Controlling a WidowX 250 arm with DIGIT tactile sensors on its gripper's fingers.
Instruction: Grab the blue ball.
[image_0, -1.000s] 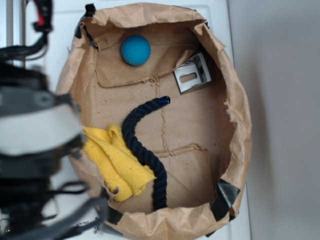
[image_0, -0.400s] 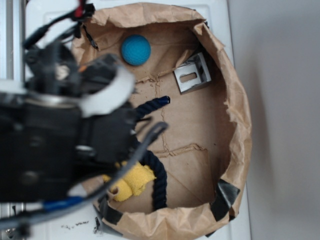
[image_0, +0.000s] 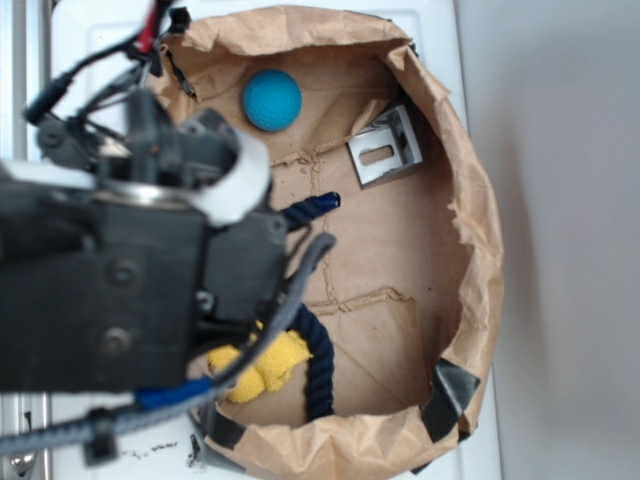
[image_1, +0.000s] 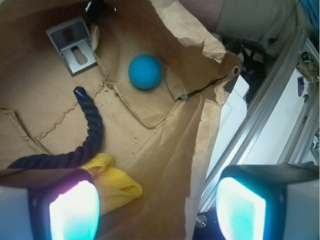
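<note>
The blue ball is a small teal sphere lying on the floor of a brown paper bag, near its back left wall. My gripper is open, its two glowing pads far apart with nothing between them. It hovers above the bag's left wall, well short of the ball. In the exterior view the arm is a large dark blur over the bag's left side, and the fingers themselves cannot be made out there.
Inside the bag lie a metal bracket, a dark navy rope and a yellow cloth. No paper wall rises between gripper and ball. An aluminium rail runs outside the bag.
The arm has swung from the far left in over the bag's left side, now covering most of the yellow cloth and part of the rope. The ball has not moved.
</note>
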